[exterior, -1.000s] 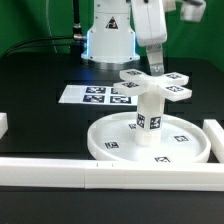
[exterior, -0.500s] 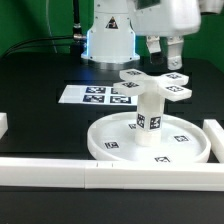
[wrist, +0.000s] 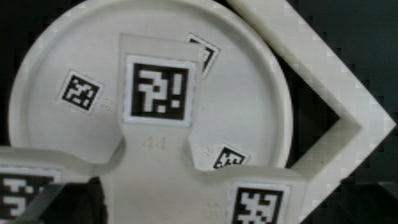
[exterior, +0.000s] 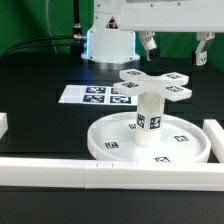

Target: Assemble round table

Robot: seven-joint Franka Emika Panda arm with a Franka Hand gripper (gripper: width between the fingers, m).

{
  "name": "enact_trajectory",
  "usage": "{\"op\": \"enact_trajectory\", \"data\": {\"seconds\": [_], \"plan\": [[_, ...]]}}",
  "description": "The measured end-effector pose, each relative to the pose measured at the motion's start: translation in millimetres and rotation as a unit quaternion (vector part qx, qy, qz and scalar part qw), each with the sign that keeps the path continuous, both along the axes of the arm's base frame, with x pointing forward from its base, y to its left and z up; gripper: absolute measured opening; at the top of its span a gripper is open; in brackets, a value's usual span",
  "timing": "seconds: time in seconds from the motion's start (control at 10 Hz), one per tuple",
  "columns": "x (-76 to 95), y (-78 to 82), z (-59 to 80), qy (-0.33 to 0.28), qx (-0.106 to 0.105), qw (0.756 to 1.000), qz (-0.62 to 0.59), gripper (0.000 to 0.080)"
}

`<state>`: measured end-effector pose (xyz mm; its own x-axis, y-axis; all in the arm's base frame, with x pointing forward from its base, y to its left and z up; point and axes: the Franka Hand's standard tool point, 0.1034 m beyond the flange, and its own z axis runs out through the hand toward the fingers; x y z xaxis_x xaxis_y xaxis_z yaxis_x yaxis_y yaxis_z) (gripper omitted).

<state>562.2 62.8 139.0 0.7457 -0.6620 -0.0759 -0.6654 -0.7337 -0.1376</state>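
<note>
Wrist view: disc [wrist: 169, 100] fills most of frame, white w/ raised rim, seen tilted. Big black-and-white marker [wrist: 160, 88] near its middle, smaller ones around it. Foot [wrist: 134, 185] in close foreground, blurred, arms carrying markers, overlapping disc. White bar [wrist: 317, 75] just beyond rim, against dark desk [wrist: 365, 30].

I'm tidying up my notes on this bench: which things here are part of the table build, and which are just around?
Part of the job: large rimmed disc, short post standing on its hub, cross-shaped foot on top of the post, gripper open above.

Just around: marker board, white border bars, black table.
</note>
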Motion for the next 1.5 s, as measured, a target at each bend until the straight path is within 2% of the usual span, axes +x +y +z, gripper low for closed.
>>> {"op": "enact_trajectory", "data": {"seconds": [0.3,0.5,0.7,1.1,1.4,1.5], "plan": [[-0.1,-0.5,-0.2,-0.016,-0.005,0.994,0.105,0.0649],[2.1,-3.4,1.6,-0.03,-0.033,0.969,0.244,0.0649],[0.8,-5.3,0.7,-0.034,-0.034,0.933,0.357,0.0649],[1.6,-6.9,0.4,-0.05,-0.038,0.875,0.481,0.0649],[0.6,-16.2,-5.5,-0.066,-0.038,0.762,0.643,0.0649],[0.2,-16.6,-6.3,-0.068,-0.041,0.713,0.696,0.0649]]}}
